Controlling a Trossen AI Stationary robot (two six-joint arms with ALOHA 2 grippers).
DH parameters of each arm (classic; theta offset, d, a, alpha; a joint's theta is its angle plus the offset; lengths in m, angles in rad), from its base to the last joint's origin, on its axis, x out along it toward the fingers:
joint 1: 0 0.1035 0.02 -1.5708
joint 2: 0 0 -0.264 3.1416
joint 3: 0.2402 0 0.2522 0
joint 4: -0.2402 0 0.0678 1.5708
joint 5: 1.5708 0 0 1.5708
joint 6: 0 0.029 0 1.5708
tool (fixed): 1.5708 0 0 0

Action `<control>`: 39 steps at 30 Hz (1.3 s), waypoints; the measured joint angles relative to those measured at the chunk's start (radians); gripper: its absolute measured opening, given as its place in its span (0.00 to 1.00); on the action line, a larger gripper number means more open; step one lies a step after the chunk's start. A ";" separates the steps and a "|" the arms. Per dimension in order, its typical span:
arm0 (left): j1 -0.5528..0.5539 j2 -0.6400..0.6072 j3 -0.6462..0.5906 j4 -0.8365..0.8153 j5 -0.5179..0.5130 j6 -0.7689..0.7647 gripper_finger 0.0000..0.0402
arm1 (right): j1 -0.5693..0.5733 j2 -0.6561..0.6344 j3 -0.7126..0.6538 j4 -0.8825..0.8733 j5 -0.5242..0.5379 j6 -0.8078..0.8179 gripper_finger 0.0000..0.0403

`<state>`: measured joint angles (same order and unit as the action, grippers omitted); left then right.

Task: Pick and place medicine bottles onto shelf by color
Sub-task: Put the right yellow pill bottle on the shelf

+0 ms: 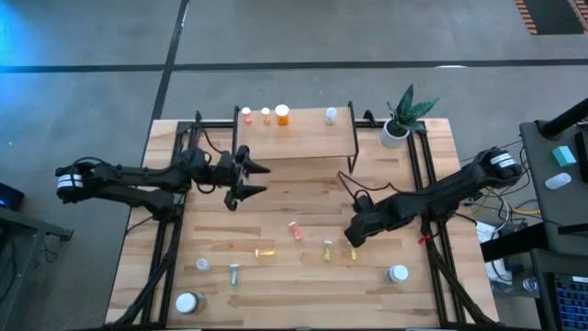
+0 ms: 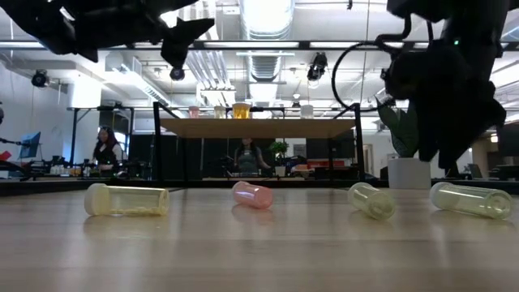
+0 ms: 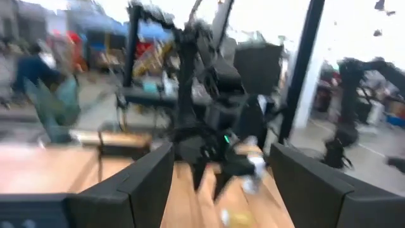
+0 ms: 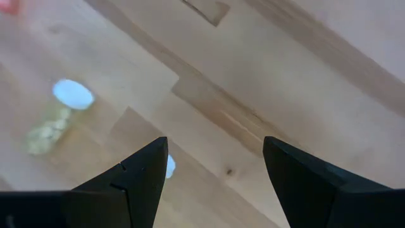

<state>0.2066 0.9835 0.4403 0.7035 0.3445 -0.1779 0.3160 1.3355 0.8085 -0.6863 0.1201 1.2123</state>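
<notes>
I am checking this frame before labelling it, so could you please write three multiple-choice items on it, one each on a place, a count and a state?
1. Where does the white pot with a green plant stand?
A. beside the low light-wood shelf
B. on the shelf
C. on the floor

2. How many bottles stand on the shelf?
A. none
B. four
C. nine

3. How does the small pink bottle rest?
A. upright
B. held by a gripper
C. on its side

Answers: 1 A, the high view shows it off the shelf's end. 2 B, four stand along its far edge. 3 C, the low view shows it lying flat.
</notes>
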 joint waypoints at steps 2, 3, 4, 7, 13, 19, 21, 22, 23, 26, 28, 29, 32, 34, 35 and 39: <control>0.000 -0.069 0.006 -0.098 0.023 0.000 0.61 | 0.012 0.026 0.000 0.023 -0.024 -0.001 0.62; 0.000 -0.113 0.007 -0.137 0.024 0.001 0.61 | 0.021 0.035 0.000 0.038 -0.035 -0.001 0.62; 0.000 -0.160 0.008 -0.171 0.022 0.002 0.61 | 0.030 0.044 0.000 0.053 -0.046 -0.001 0.62; -0.003 -0.263 -0.018 -0.224 -0.009 0.001 0.61 | 0.047 0.062 0.000 0.094 -0.063 -0.006 0.62; -0.014 -0.330 -0.072 -0.247 -0.010 0.009 0.61 | 0.039 0.066 0.006 0.114 -0.127 -0.001 0.62; -0.014 -0.302 -0.073 -0.219 -0.014 0.011 0.61 | 0.028 0.084 0.017 0.132 -0.147 0.020 0.62; -0.013 -0.282 -0.073 -0.200 -0.016 0.010 0.61 | 0.028 0.099 0.017 0.140 -0.147 0.022 0.62; -0.014 -0.273 -0.073 -0.192 -0.016 0.011 0.61 | 0.027 0.109 0.017 0.145 -0.151 0.022 0.62; -0.014 -0.263 -0.073 -0.187 -0.016 0.011 0.61 | 0.027 0.116 0.017 0.145 -0.161 0.021 0.62; -0.013 -0.234 -0.066 -0.189 -0.016 0.010 0.61 | 0.028 0.148 0.017 0.146 -0.184 0.011 0.62; -0.013 -0.218 -0.060 -0.187 -0.017 0.008 0.61 | 0.029 0.167 0.017 0.146 -0.185 0.011 0.62; -0.013 -0.211 -0.058 -0.187 -0.017 0.008 0.61 | 0.029 0.177 0.017 0.146 -0.185 0.011 0.62; -0.013 -0.191 -0.050 -0.188 -0.017 0.007 0.61 | 0.028 0.195 0.020 0.147 -0.197 0.009 0.62; -0.013 -0.183 -0.046 -0.187 -0.017 0.005 0.61 | 0.029 0.201 0.021 0.147 -0.200 0.009 0.62; -0.013 -0.180 -0.045 -0.186 -0.017 0.005 0.61 | 0.031 0.201 0.021 0.146 -0.199 0.007 0.62; -0.013 -0.174 -0.044 -0.188 -0.017 0.004 0.61 | 0.036 0.180 0.018 0.145 -0.204 0.005 0.62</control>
<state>0.1932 0.8097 0.3962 0.5151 0.3279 -0.1736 0.3521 1.5157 0.8261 -0.5417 -0.0837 1.2174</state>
